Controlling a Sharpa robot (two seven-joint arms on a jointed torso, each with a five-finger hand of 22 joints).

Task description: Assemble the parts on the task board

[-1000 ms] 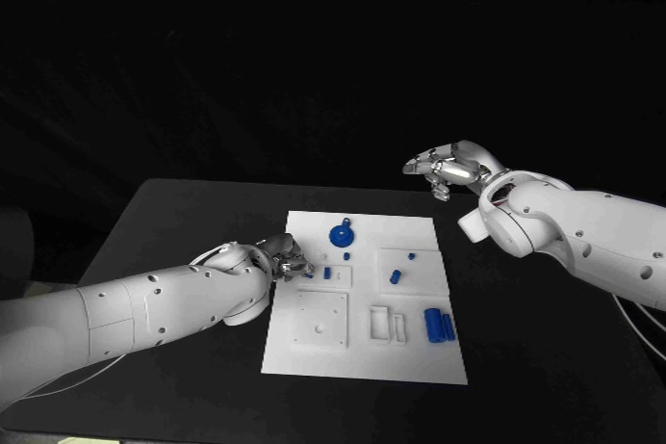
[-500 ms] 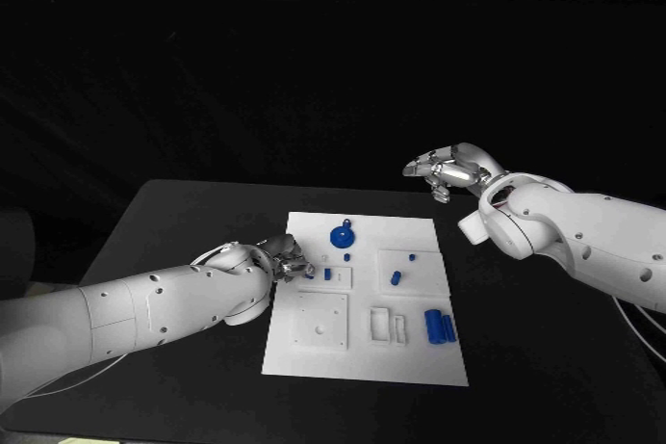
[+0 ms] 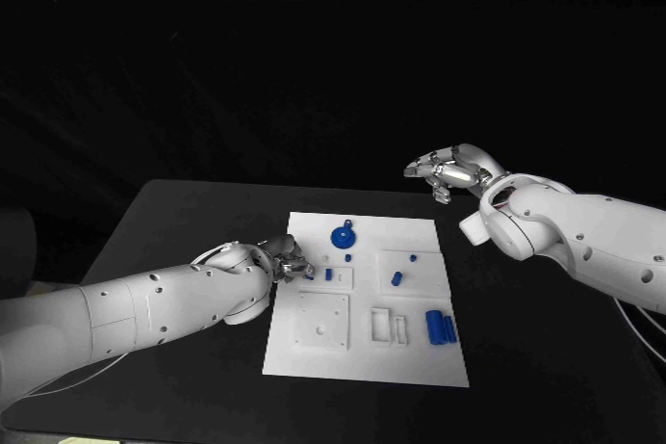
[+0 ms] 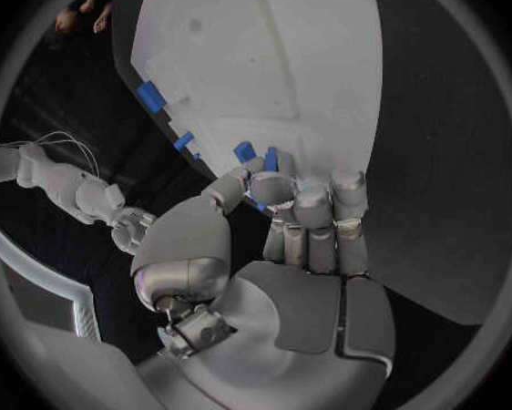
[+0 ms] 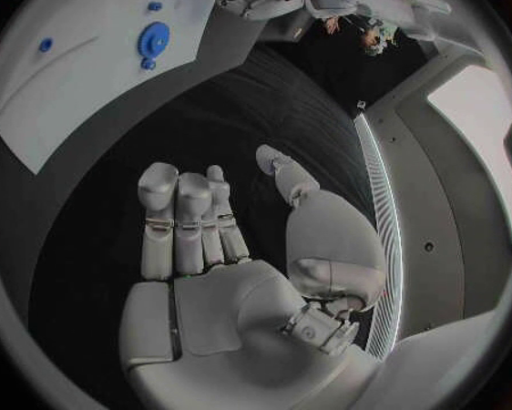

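Pinching a small blue part (image 4: pixel 268 160) at the task board's (image 3: pixel 364 348) left edge, the left hand (image 3: pixel 288 258) is risking a slip; the right hand (image 3: pixel 451 172) is hovering empty, fingers apart.

A dark lab: black table (image 3: pixel 181 222), white task board (image 3: pixel 364 362), black backdrop.

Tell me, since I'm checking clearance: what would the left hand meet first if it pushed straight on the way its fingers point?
Probably the small blue part on the white task board, just beyond the left hand; depth is unclear.
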